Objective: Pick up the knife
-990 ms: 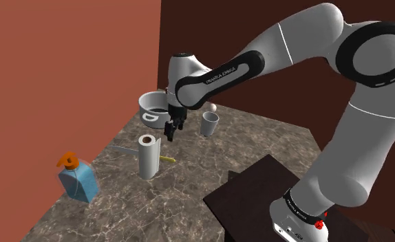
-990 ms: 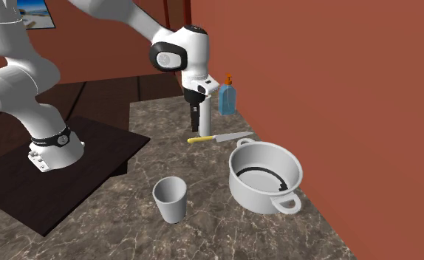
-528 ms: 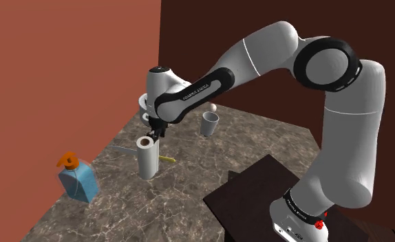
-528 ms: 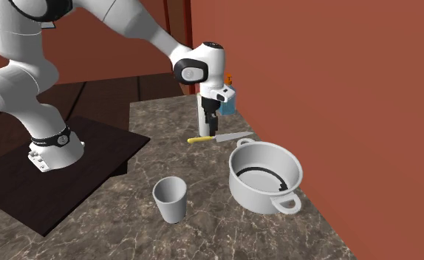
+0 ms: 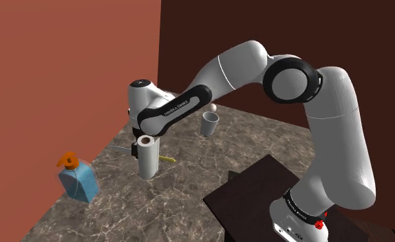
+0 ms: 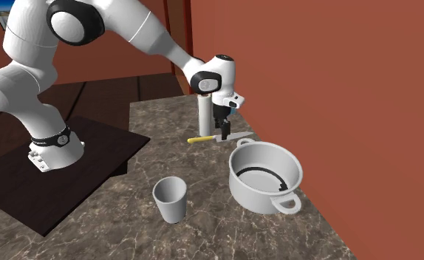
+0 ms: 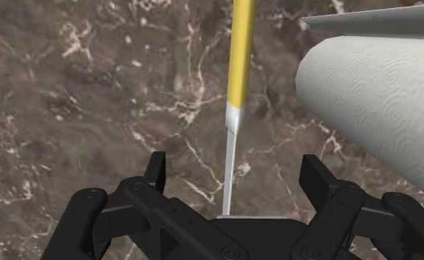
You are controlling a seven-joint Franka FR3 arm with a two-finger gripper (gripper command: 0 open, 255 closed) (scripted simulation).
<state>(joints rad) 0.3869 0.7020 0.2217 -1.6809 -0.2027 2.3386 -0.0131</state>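
We are hovering our wide-open hand [image 7: 234,165] over the knife [image 7: 240,59] on the desk [image 7: 70,89], a paper roll [image 7: 373,96] just beside it.

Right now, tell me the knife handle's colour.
Yellow: the knife handle shows clearest in the wrist view.

White lettering runs along the dark band [image 5: 173,108] on the forearm of the arm [image 5: 237,62] in the shoulder view; it appears to read FRANKA EMIKA, though the letters are small and lie at a slant. A second line of white lettering sits on the dark ring [image 5: 296,212] at the arm's foot, just above the stand [image 5: 248,199]; it is too small to make out. In the second exterior view the same ring carries pale marks that cannot be read.
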